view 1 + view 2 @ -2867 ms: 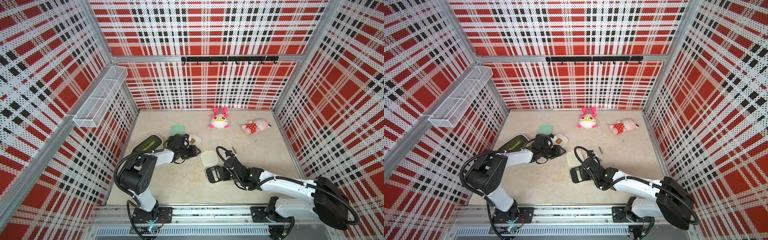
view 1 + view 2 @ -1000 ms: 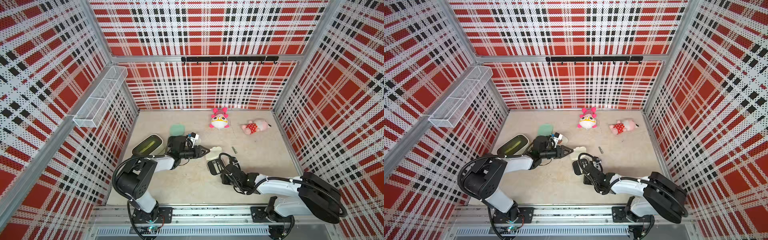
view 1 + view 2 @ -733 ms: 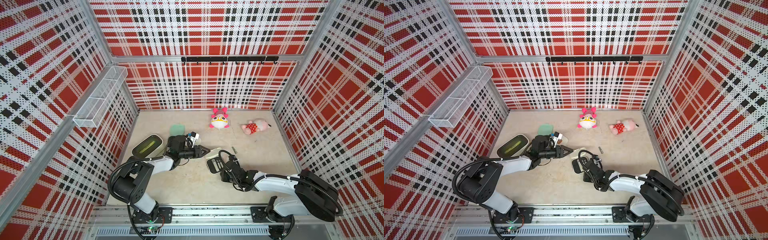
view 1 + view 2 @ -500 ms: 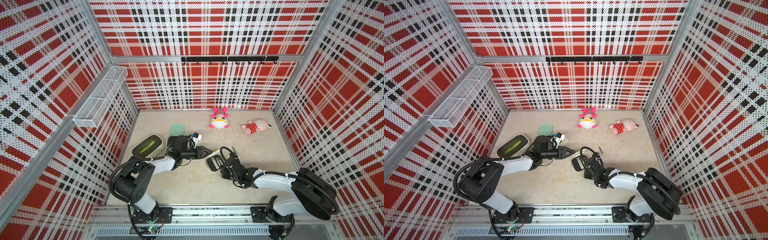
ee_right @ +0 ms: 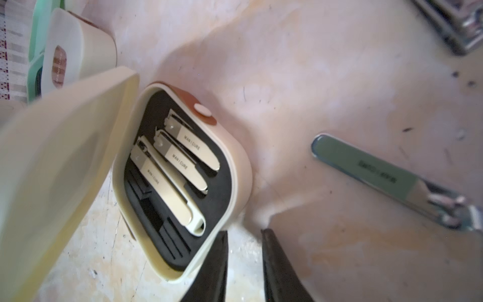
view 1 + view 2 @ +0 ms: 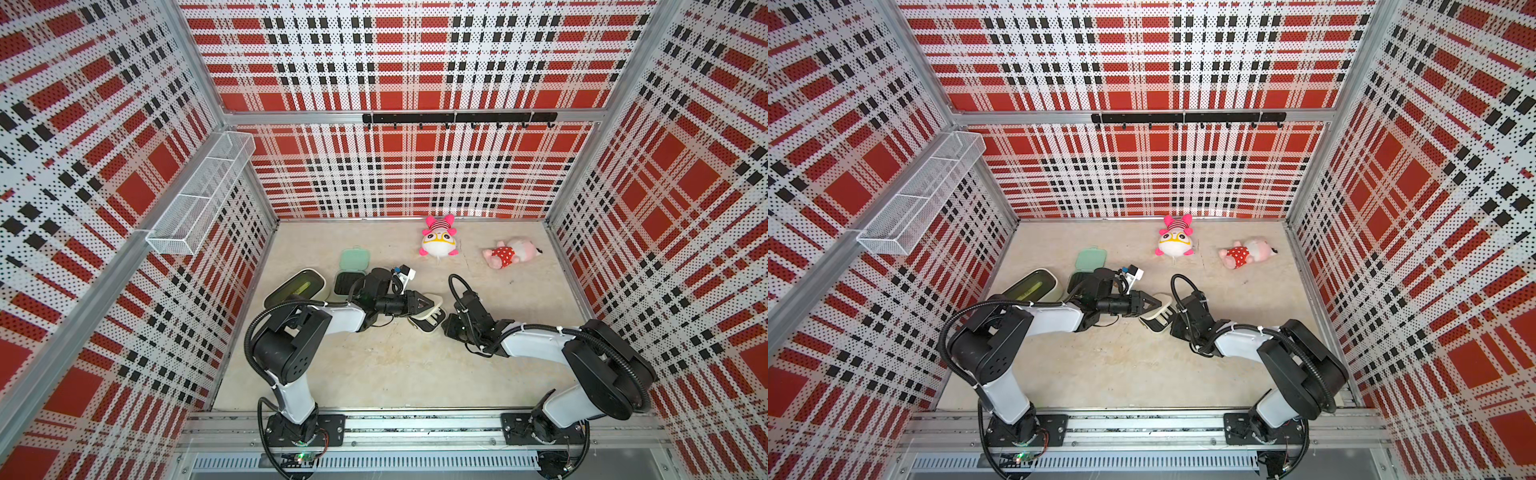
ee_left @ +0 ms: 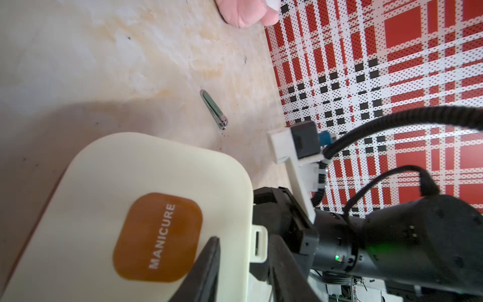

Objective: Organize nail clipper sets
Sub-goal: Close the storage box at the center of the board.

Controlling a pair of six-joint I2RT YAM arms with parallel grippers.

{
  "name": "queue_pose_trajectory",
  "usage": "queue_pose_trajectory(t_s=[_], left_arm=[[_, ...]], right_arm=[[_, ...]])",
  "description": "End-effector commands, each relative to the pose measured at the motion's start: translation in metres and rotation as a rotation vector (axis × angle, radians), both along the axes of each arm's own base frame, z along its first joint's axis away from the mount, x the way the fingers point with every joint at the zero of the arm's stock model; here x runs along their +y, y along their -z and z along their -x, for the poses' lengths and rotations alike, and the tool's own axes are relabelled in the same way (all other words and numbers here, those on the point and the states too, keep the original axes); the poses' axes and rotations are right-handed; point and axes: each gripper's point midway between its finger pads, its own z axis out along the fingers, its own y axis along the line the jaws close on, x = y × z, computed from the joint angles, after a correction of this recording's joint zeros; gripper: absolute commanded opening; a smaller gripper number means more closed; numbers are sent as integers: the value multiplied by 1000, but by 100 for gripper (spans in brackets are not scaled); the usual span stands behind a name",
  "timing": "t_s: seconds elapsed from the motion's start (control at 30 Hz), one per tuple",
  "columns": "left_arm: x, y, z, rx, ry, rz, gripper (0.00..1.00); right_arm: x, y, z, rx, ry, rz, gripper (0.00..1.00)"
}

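- Both top views: the cream bin (image 6: 324, 287) sits against the left edge of the tabletop (image 6: 374, 374). It is not one of the sets, so nothing to do there.
- The open cream case (image 5: 239, 170) is mid-tabletop between the two arms, with its lid (image 5: 57, 162) tilted about half shut. Closing it looks like the step in hand.
- The mint case (image 6: 353, 260) lies fully open near the left edge toward the back, just beside the bin. Can't tell what's in it; counts as not done.
- The second cream case (image 5: 86, 47) is just beside the mint one and looks shut, so probably finished.
- The left gripper (image 7: 243, 240) has a narrow gap. Its jaws sit either side of the lid's front edge at the latch tab. Can't tell if it's actually pinching.
- The right gripper (image 5: 243, 232) has a narrow gap with nothing in it. One finger is right at the case base's corner, likely bracing it.
- Three cream clippers (image 5: 180, 162) are seated in the black insert (image 5: 156, 227). The thin slots beside them are empty.
- The green-handled clipper (image 5: 366, 172) lies loose on the tabletop, between centre and the right edge. It likely belongs in the mint case and is not yet put away.
- Rough call: one set likely done, one closing, one left.
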Motion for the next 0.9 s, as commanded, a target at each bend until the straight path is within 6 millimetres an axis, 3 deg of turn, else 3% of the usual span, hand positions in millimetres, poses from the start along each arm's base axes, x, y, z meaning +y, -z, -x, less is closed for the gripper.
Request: queue_pose_trajectory(t_s=[0.0,0.17,0.37,0.67,0.87], left_arm=[[-7,9,-2,22,2,-8,35],[-2,35,-3,68,-30,-71,34],[11,75,-7,110,-63,-233,31],[15,79,-8,114,-77,-248,31],[18,76,-9,109,-82,-244,31]], right_arm=[[-14,-7,-1,14,58,33,27],[-31,-24,7,-6,125,37,32],[-14,-46,4,-47,105,-52,31],[36,-37,-4,-17,37,-76,26],[41,-30,-2,2,42,-65,27]])
